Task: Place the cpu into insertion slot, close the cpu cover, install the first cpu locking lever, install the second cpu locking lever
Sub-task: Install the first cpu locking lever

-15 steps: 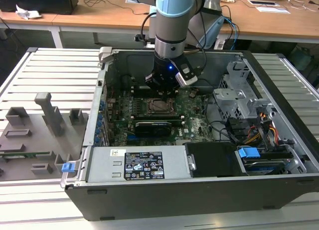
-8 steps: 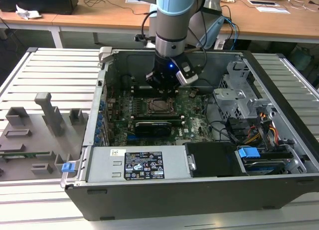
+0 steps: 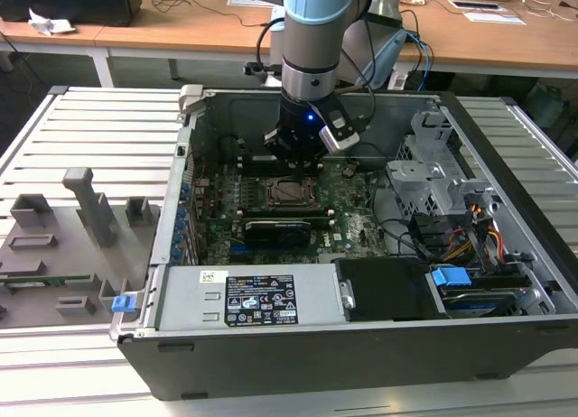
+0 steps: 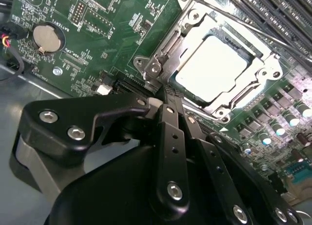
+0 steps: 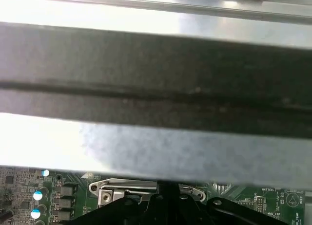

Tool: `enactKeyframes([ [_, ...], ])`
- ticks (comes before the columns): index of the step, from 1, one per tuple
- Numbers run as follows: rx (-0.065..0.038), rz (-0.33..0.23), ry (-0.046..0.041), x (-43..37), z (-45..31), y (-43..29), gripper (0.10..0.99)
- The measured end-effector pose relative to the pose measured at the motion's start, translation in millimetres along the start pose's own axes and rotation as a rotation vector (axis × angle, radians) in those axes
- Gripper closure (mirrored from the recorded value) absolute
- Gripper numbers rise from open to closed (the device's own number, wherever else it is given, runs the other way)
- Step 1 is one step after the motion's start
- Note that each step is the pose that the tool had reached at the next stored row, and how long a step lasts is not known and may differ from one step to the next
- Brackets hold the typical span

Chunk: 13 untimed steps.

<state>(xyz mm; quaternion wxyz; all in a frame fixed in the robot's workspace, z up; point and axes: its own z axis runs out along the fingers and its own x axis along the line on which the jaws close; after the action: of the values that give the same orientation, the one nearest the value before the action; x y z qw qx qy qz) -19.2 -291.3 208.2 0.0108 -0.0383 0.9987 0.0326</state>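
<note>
Your arm comes straight down from above into the open computer case, wrist vertical, with the gripper low over the green motherboard, just behind the insertion slot in the exterior view. In the second wrist view the gripper has its two black fingers drawn together to a narrow tip, with nothing between them, and that tip sits at the edge of the cpu cover.

You have one cpu, lying flat in the insertion slot, its pale metal top showing through the window of the one cpu cover, which lies down over it. One thin lever rod runs along the far side of the frame; you cannot tell whether it is latched.

One round coin battery sits on the board, away from the socket. One white-and-black label lies on the power supply box; its print is too small to read. One grey fixture tray lies outside the case, on the exterior view's left.
</note>
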Motion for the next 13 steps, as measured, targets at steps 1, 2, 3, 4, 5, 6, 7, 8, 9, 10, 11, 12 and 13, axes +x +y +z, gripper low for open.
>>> enactKeyframes([
  [1,0.003,0.0,0.0004,0.0,0.3,0.0,0.98],
  [2,0.006,0.0,0.0005,-0.1,0.5,0.0,0.98],
  [3,0.008,0.0,0.0007,-0.1,0.9,-0.1,0.98],
  [4,0.008,0.0,0.0009,-0.1,1.0,-0.1,0.98],
  [5,0.007,0.0,0.0006,-0.1,1.1,-0.1,0.98],
  [6,0.007,0.0,0.0006,-0.1,0.4,-0.1,0.98],
  [7,0.006,0.0,0.0005,-0.2,-4.3,0.3,0.98],
  [8,0.006,0.0,0.0005,-0.3,-7.0,0.4,0.98],
  [9,0.006,0.0,0.0005,-0.3,-9.4,0.6,0.98],
  [10,0.006,0.0,0.0005,-0.4,-12.2,0.8,0.98],
  [11,0.006,0.0,0.0005,-0.3,-12.9,0.8,0.98],
  [12,0.006,0.0,0.0005,1.0,-13.6,1.0,0.98],
  [13,0.005,0.0,0.0004,2.5,-13.9,1.1,0.98],
])
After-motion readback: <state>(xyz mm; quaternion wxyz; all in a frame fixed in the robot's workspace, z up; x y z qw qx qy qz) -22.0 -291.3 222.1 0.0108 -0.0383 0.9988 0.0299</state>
